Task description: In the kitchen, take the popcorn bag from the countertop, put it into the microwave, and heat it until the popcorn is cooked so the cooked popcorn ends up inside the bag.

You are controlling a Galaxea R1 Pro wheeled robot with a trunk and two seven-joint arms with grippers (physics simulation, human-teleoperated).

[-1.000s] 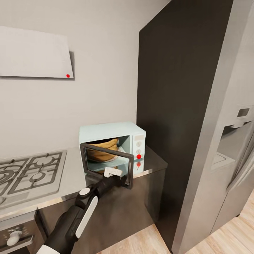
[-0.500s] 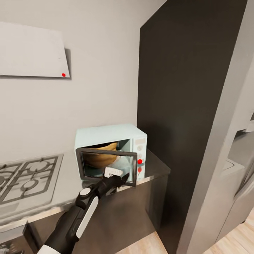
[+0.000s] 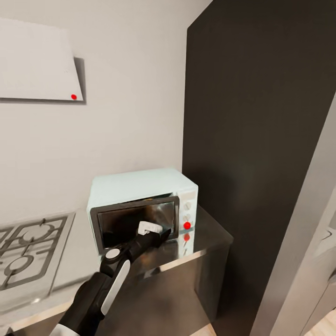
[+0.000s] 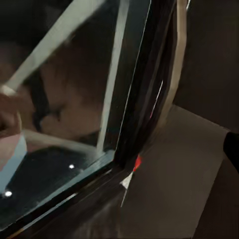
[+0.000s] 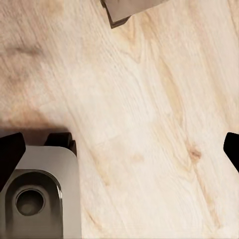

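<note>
Presently, the pale-blue microwave [image 3: 142, 205] stood on the grey glossy surface [image 3: 205, 238], at its right end, close beside a tall dark panel [image 3: 252, 140] that rose on the right. Its dark glass door [image 3: 133, 221] lay nearly flush with the front of the body. Two round white knobs [image 3: 187, 206] sat on the control strip at the right of the door, with a red dot [image 3: 187, 225] below them, and the dot was mirrored in the surface just beneath.

The left arm [image 3: 100, 289] reached up from the near left, black with a white panel. The left pincer [image 3: 161, 232] was against the lower right part of the door; whether its jaws were wide or narrow could not be told. In the left wrist view the door's dark frame and glass appeared at very close range, with the red reflection on the surface beside the door's corner.

A gas hob [image 3: 25, 249] with dark grates occupied the surface at the far left. A pale wall cabinet [image 3: 35, 65] with a small red dot hung above it.

The popcorn bag could not be made out behind the dark glass.

In the right wrist view, the right pincer's [image 5: 119, 144] dark fingertips [image 5: 10, 149] were set wide apart, gripping nothing, over a light wooden floor [image 5: 149, 109].
</note>
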